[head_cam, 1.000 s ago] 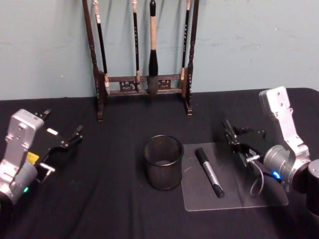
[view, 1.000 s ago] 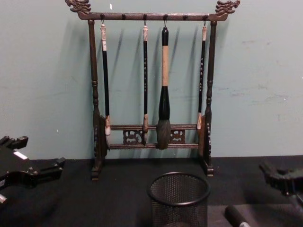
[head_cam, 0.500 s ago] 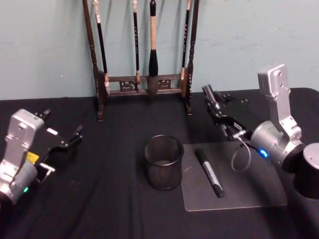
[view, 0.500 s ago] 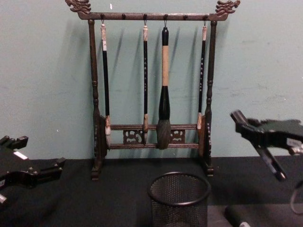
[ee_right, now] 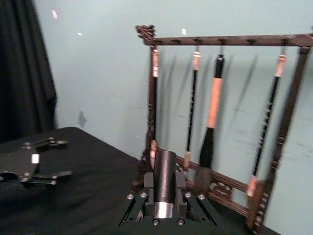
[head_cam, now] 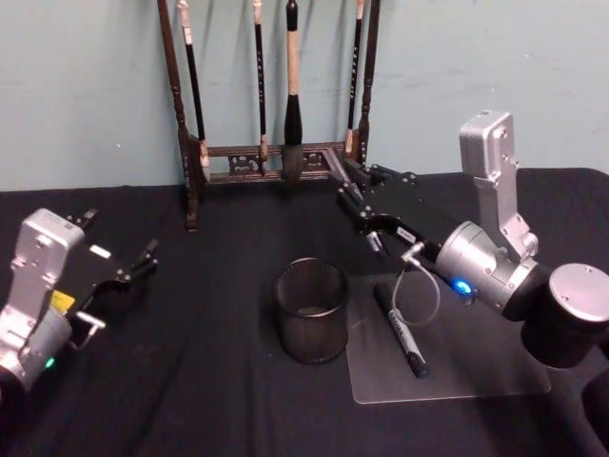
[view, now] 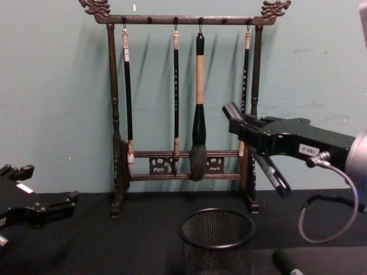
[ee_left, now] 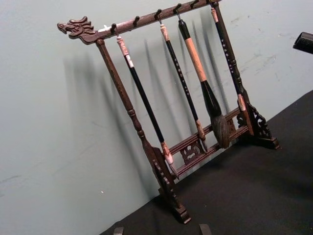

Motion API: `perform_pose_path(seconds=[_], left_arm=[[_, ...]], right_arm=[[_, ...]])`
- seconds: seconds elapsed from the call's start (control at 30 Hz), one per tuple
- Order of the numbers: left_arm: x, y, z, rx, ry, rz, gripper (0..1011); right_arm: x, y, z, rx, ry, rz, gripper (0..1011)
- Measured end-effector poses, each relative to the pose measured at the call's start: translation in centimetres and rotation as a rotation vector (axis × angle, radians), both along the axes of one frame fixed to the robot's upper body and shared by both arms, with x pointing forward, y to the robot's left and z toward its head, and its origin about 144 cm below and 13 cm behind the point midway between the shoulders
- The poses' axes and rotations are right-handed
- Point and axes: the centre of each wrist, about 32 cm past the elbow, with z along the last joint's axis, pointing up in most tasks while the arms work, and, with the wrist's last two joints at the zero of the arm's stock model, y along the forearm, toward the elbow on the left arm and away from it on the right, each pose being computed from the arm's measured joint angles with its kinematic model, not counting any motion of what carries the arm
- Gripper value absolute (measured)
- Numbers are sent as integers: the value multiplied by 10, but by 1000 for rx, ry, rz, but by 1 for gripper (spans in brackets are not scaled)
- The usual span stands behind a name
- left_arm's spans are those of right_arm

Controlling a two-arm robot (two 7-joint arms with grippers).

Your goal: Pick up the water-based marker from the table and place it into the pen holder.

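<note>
Another marker [head_cam: 400,329], black with a pale label, lies flat on a clear plastic sheet [head_cam: 476,367] just right of the pen holder; its cap end [view: 284,260] shows low in the chest view. The pen holder [head_cam: 312,310] [view: 217,232], a round black mesh cup, stands upright with nothing in it. My right gripper [head_cam: 356,205] [view: 256,150] holds the water-based marker in the air behind and above the holder, clear of the other marker and close to the brush rack. At the far left my left gripper [head_cam: 120,249] [view: 43,188] rests open, holding nothing.
A tall dark wooden brush rack [head_cam: 276,162] [view: 183,20] [ee_left: 146,142] with several hanging brushes stands against the teal wall, right behind my right gripper. Black cloth [head_cam: 209,381] covers the table. My left gripper [ee_right: 34,169] shows far off in the right wrist view.
My right gripper has lifted from beside the plastic sheet and swung left and back toward the brush rack, still holding the water-based marker. The other marker, the holder and the left arm have not moved.
</note>
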Motion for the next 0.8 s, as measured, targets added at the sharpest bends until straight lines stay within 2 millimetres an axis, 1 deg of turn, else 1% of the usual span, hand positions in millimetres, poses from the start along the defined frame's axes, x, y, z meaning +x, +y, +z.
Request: perform_pose_path(seconds=[0.27,0.8], left_arm=[[0,0,0,0,0,0,1001],[0,0,0,0,0,0,1001]], right_arm=[[1,15,-2,28,-17,118,253],[5,27,-15,42,8,199,253]])
